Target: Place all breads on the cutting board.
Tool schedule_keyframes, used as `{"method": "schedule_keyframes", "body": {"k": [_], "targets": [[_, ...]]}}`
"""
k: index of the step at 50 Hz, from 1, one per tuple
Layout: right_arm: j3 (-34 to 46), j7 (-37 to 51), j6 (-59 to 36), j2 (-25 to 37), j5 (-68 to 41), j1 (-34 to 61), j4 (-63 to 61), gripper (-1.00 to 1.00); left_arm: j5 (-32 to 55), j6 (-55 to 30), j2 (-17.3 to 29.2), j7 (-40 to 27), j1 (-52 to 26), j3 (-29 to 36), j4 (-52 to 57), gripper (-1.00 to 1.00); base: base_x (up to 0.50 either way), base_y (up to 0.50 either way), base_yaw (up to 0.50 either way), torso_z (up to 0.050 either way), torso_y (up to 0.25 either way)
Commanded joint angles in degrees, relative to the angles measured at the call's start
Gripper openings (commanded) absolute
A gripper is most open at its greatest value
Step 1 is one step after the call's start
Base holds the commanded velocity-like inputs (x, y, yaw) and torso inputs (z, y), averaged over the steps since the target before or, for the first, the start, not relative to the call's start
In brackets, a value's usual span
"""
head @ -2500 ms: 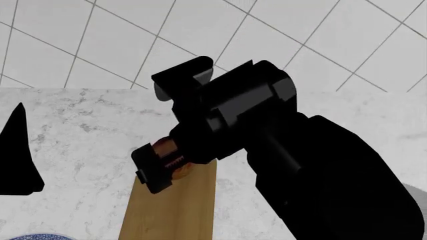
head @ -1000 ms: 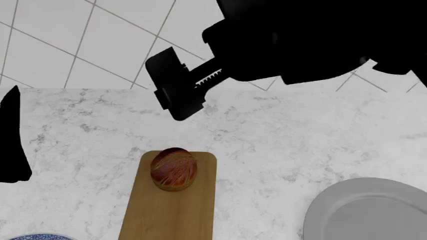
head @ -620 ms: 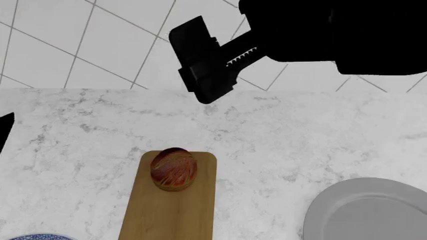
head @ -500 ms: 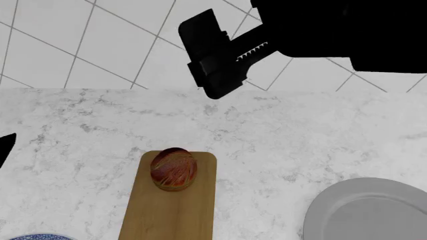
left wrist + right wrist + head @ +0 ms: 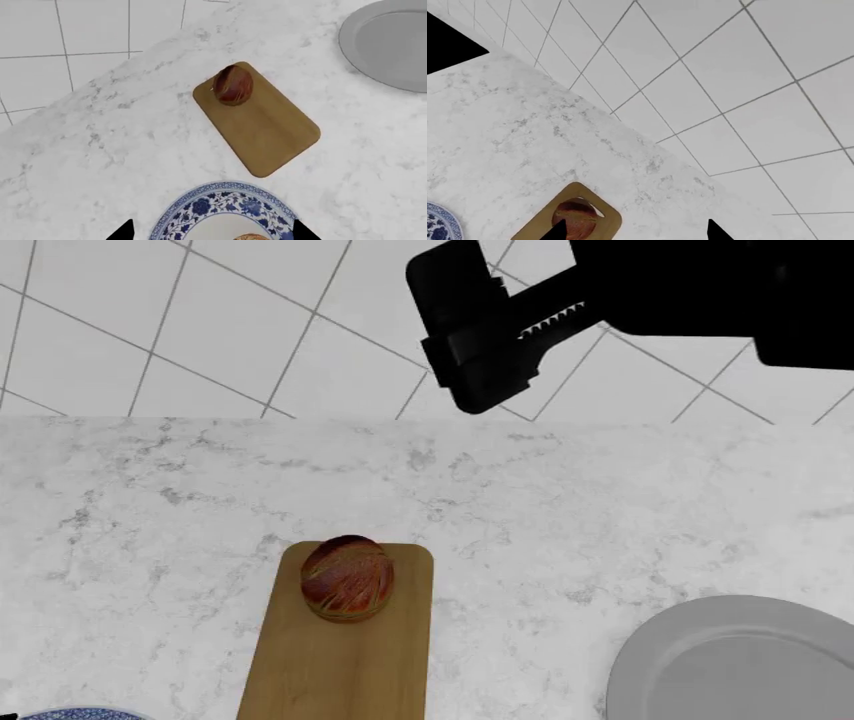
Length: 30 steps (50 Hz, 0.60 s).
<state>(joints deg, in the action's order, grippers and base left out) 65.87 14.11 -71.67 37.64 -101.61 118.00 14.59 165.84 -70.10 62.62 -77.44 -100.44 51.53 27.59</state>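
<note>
Bread, dark reddish-brown (image 5: pixel 347 578), sits on the cutting board (image 5: pixel 340 665) at its slotted end. My right gripper (image 5: pixel 487 335) hangs high before the wall tiles, fingers spread, holding nothing. My left fingers (image 5: pixel 123 231) straddle the blue-patterned plate (image 5: pixel 200 207), empty, over the tan roll (image 5: pixel 252 237). No writing shows.

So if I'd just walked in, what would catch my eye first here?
Probably the glossy reddish-brown round roll sitting at the far end of the tan wooden cutting board on the white marble counter. Above it, the black right gripper hangs in front of the tiled wall. The left wrist view shows a blue-and-white patterned plate beside the board.
</note>
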Motion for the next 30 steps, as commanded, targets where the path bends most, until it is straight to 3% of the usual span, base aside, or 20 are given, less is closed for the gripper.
{"method": "schedule_keyframes", "body": {"k": [1,30], "targets": [[0.12,-0.32,0.23,0.37,0.66,-0.18,0.19,1.00,4.90,-0.83,2.24,-0.63,-0.23,5.03,2.72,1.00,0.00,0.00,0.00,0.000,0.000],[-0.06,0.47,0.59,1.49,-0.01,-1.04,-0.87,1.00,-3.79,-0.65,-1.81,3.40,9.59,9.40,5.77,1.00,0.00,0.00,0.00,0.000,0.000]]}}
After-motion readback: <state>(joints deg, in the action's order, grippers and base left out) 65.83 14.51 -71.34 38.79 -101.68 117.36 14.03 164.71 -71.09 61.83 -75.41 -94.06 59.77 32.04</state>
